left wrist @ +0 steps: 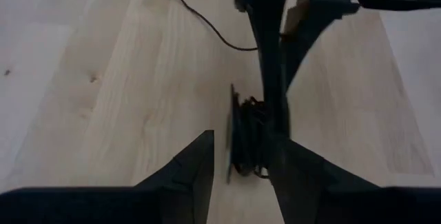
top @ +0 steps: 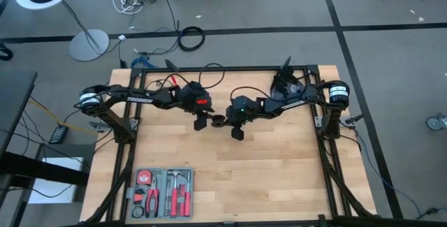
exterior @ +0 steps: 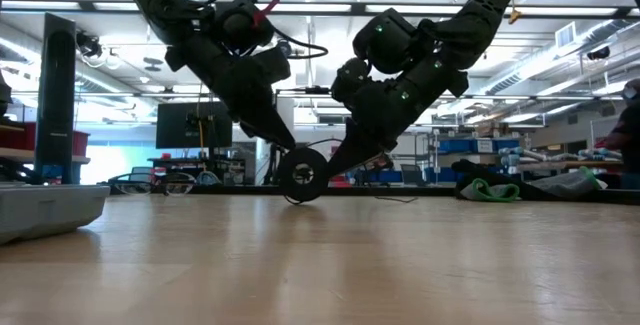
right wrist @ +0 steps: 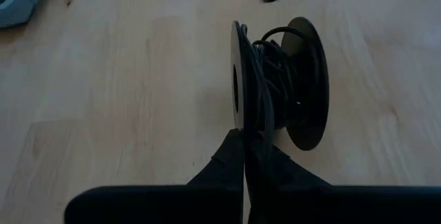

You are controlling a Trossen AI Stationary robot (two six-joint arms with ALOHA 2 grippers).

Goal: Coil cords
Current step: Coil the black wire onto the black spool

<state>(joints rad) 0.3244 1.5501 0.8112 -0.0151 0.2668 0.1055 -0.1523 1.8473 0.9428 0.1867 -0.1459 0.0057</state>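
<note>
- Spool (right wrist: 279, 83) of thin black cord (right wrist: 265, 96) standing on edge on the desk (top: 279, 164), about mid-desk, between both arms.
- Left claw (left wrist: 240, 162) partly apart, just short of the spool's flange.
- Right claw (right wrist: 246, 156) pinched together on the cord at the spool's rim.
- Tool tray (top: 162, 193) near left on the desk.

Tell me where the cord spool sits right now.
In the high view the spool stands on edge near the table's middle, between the left tool and right tool, which is shut on its cord.
</note>
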